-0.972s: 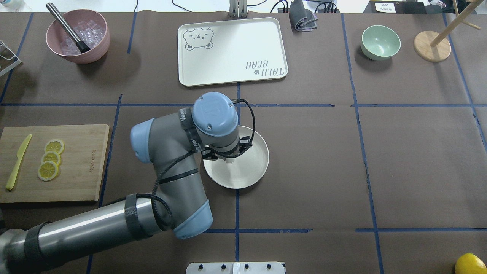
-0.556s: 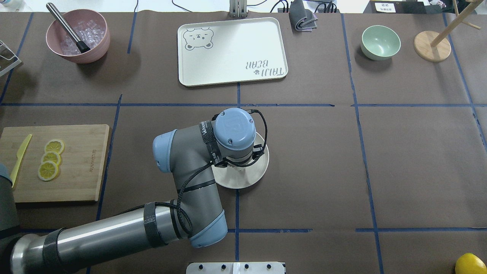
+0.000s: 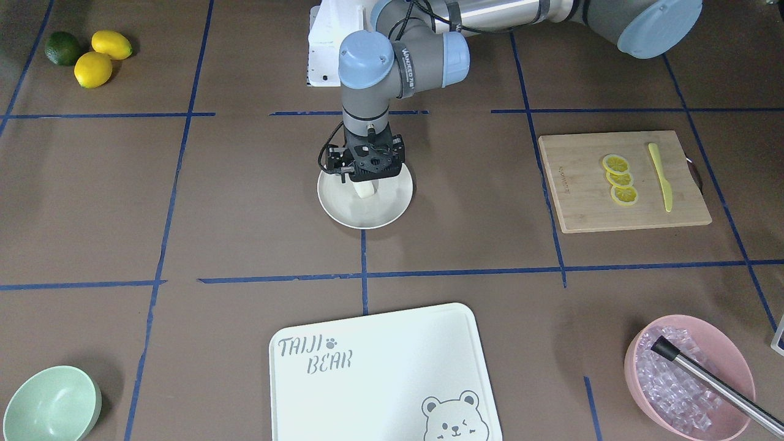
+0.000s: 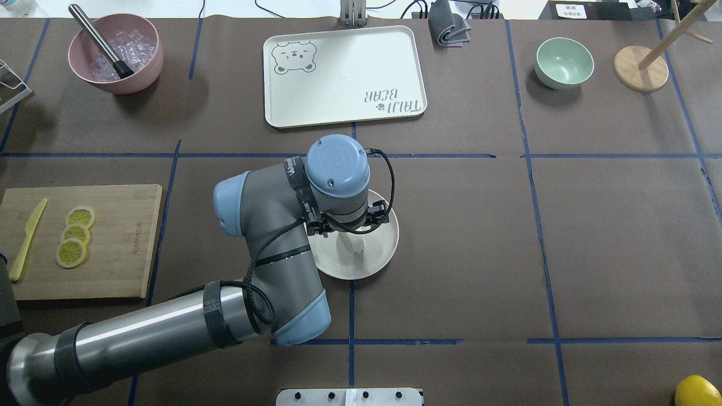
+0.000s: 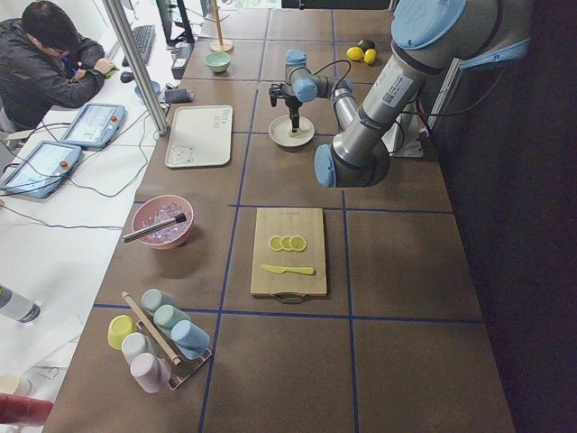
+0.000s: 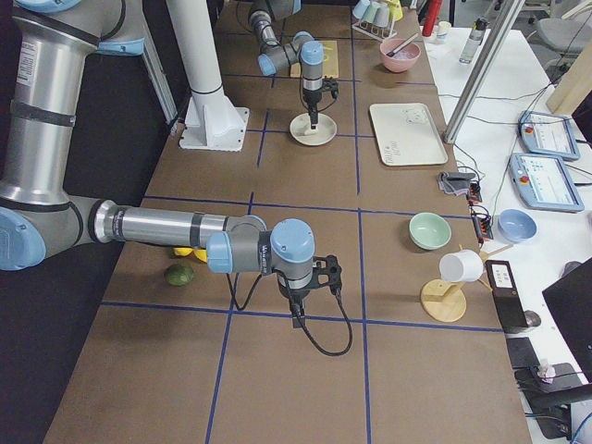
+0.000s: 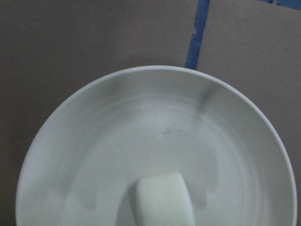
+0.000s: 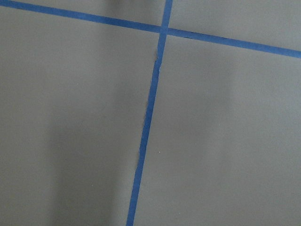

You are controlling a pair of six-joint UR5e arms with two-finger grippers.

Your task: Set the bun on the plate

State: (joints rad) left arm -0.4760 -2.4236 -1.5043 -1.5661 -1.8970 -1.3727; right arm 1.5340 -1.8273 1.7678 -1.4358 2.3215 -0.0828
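Observation:
The small white bun (image 4: 350, 243) lies on the round cream plate (image 4: 379, 256) near the table's middle. In the left wrist view the bun (image 7: 164, 200) rests on the plate's floor (image 7: 141, 122) with its shadow beside it, and no finger touches it. My left gripper (image 3: 366, 179) hangs straight down just above the bun (image 3: 365, 188), apparently open, its fingers mostly hidden under the wrist. My right gripper (image 6: 298, 319) shows clearly only in the exterior right view, low over bare table far from the plate. I cannot tell its state.
A bear-printed tray (image 4: 344, 76) lies beyond the plate. A mint bowl (image 4: 564, 62) and wooden stand (image 4: 640, 67) sit far right, a pink bowl of ice (image 4: 115, 53) far left. The cutting board (image 4: 113, 242) holds lemon slices and a yellow knife. A person (image 5: 50, 63) sits at the side desk.
The left arm swung right and down over the plate, then rose and drew back a little. The bun now shows more fully on the plate below the gripper.

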